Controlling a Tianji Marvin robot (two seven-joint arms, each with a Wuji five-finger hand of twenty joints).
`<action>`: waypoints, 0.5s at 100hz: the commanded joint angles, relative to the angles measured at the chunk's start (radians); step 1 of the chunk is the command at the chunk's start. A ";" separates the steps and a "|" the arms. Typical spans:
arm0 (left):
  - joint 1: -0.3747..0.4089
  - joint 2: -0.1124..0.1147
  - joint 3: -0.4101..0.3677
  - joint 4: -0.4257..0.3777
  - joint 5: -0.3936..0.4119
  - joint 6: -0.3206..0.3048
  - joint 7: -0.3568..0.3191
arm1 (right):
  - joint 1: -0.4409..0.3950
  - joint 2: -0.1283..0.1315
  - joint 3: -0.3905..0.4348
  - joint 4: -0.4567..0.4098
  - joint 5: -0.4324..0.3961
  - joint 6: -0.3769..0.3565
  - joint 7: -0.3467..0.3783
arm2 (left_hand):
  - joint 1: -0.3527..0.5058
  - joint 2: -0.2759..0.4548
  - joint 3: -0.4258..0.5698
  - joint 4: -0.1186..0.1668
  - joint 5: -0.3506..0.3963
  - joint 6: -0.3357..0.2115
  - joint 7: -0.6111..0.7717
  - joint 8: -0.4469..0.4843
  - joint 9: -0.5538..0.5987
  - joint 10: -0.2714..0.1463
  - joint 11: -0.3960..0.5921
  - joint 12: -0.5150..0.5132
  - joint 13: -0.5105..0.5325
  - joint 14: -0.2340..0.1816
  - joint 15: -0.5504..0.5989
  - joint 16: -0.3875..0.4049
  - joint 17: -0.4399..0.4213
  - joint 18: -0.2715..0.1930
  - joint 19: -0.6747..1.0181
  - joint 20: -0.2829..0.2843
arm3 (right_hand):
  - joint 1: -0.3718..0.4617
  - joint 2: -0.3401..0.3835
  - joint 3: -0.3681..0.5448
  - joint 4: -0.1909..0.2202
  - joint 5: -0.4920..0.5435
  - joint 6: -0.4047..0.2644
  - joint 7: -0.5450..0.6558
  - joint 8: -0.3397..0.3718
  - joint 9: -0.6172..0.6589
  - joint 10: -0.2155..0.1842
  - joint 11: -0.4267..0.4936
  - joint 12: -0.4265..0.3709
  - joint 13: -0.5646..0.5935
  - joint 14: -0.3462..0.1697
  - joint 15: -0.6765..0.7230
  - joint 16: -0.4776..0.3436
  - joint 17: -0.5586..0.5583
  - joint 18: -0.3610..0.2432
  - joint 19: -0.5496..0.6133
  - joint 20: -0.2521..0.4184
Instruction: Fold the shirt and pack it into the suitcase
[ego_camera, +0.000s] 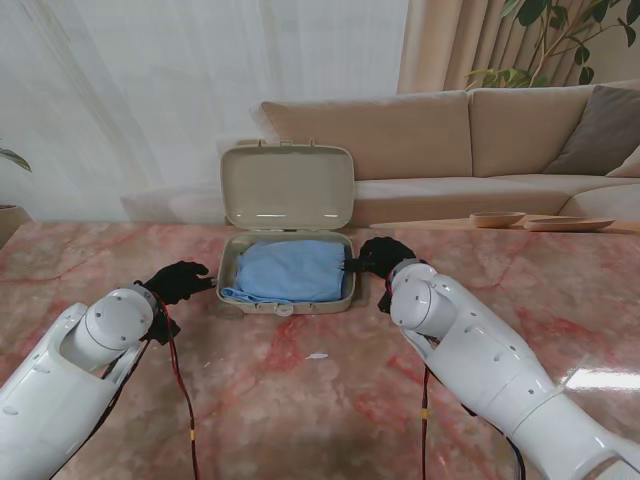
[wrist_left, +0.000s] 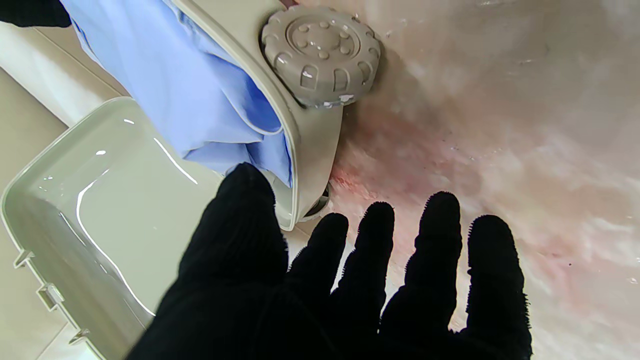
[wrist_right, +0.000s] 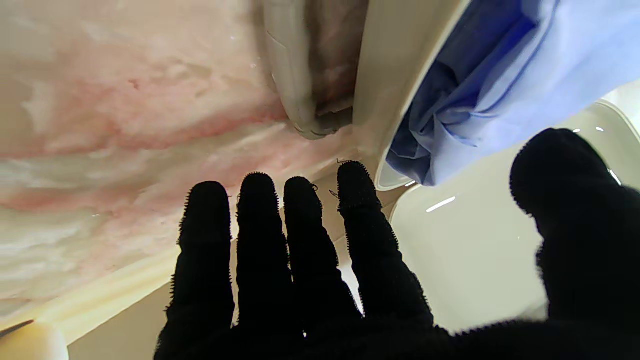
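Note:
A small beige suitcase (ego_camera: 287, 303) lies open on the pink marble table, its lid (ego_camera: 287, 188) standing upright at the far side. The folded light-blue shirt (ego_camera: 286, 270) fills its tray. My left hand (ego_camera: 177, 281), in a black glove, hovers beside the suitcase's left wall with fingers spread and nothing in them. My right hand (ego_camera: 379, 258) sits at the right wall, fingers spread and empty too. In the left wrist view the shirt (wrist_left: 200, 95) bulges over the rim near a wheel (wrist_left: 321, 55). The right wrist view shows the shirt (wrist_right: 480, 85) past my fingers (wrist_right: 295, 235).
A beige sofa (ego_camera: 470, 140) stands behind the table. Two shallow wooden dishes (ego_camera: 497, 218) rest on a low surface at the far right. A small white scrap (ego_camera: 317, 355) lies on the marble nearer to me than the suitcase.

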 joint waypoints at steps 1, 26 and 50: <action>-0.003 -0.006 0.008 0.010 -0.007 0.002 -0.005 | -0.004 0.000 -0.003 0.018 0.013 0.000 0.020 | -0.004 0.043 -0.037 0.009 -0.009 0.011 -0.018 -0.003 0.011 0.011 0.001 0.010 0.010 0.035 0.045 0.017 -0.010 0.031 0.031 0.024 | -0.035 0.015 -0.021 0.046 0.034 -0.002 -0.014 -0.009 -0.010 0.006 -0.009 -0.019 0.009 0.009 0.005 -0.017 -0.013 -0.002 0.027 -0.006; -0.020 -0.004 0.031 0.031 -0.020 -0.010 -0.021 | 0.007 -0.004 -0.021 0.049 0.027 -0.016 0.026 | 0.004 0.046 -0.036 0.010 0.002 -0.003 -0.011 0.004 0.012 0.006 0.001 0.009 0.007 0.034 0.043 0.017 -0.014 0.030 0.029 0.024 | -0.016 0.034 -0.033 0.049 0.040 0.001 -0.014 -0.006 -0.014 0.010 -0.014 -0.021 0.003 0.013 0.004 -0.018 -0.017 0.004 0.029 -0.005; -0.040 -0.004 0.060 0.060 -0.042 -0.025 -0.036 | 0.015 -0.008 -0.043 0.073 0.039 -0.054 0.028 | 0.004 0.048 -0.037 0.010 0.002 -0.009 -0.005 0.008 0.012 0.006 -0.002 0.008 0.007 0.034 0.043 0.017 -0.015 0.030 0.029 0.024 | -0.002 0.049 -0.040 0.051 0.046 -0.015 -0.008 0.000 -0.014 0.005 -0.015 -0.021 0.005 0.008 0.001 -0.020 -0.018 0.004 0.028 -0.005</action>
